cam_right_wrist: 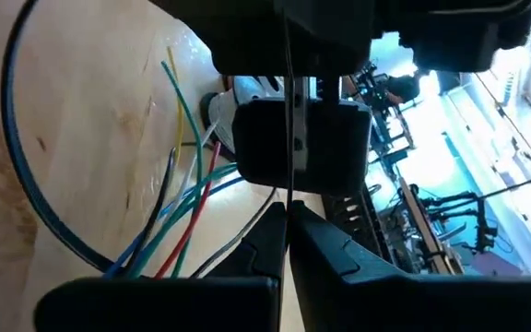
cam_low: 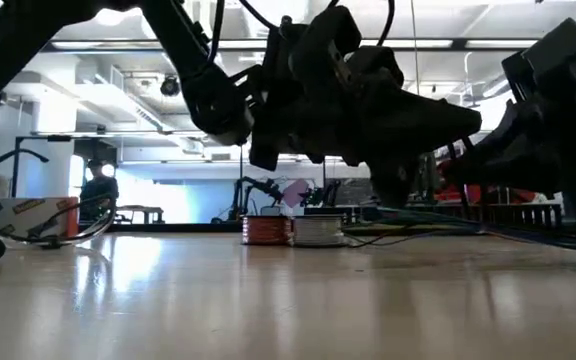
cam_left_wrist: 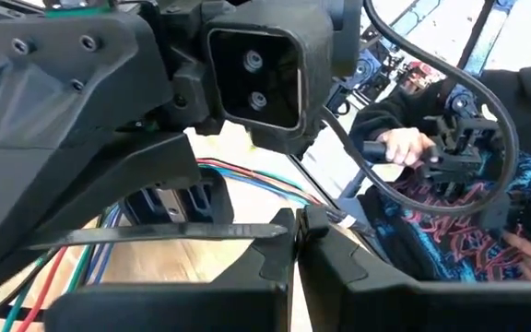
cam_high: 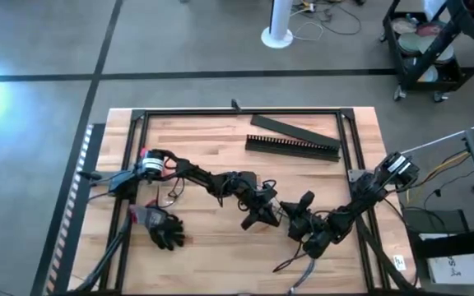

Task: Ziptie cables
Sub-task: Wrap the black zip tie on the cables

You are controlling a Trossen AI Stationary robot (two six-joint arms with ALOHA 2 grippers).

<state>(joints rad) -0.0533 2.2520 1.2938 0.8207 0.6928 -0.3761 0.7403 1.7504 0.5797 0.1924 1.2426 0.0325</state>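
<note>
Grey floor (cam_high: 48,49) with dark seam lines around the wooden surface (cam_high: 196,140). White round pedestal base (cam_high: 276,36) stands on the floor beyond the far edge. Black wheeled cart (cam_high: 430,49) at the far right corner. Low view: bright windows (cam_low: 168,195) behind, white ceiling beams (cam_low: 118,95), strip lights (cam_low: 268,44) overhead.

— What carries everything?
— A light wooden table (cam_high: 196,144) with a black frame.
— What lies on it?
— A comb-toothed duct (cam_high: 292,146) and flat black bar (cam_high: 290,127) beyond the left gripper (cam_high: 262,212); a black glove (cam_high: 164,228) beside it.
</note>
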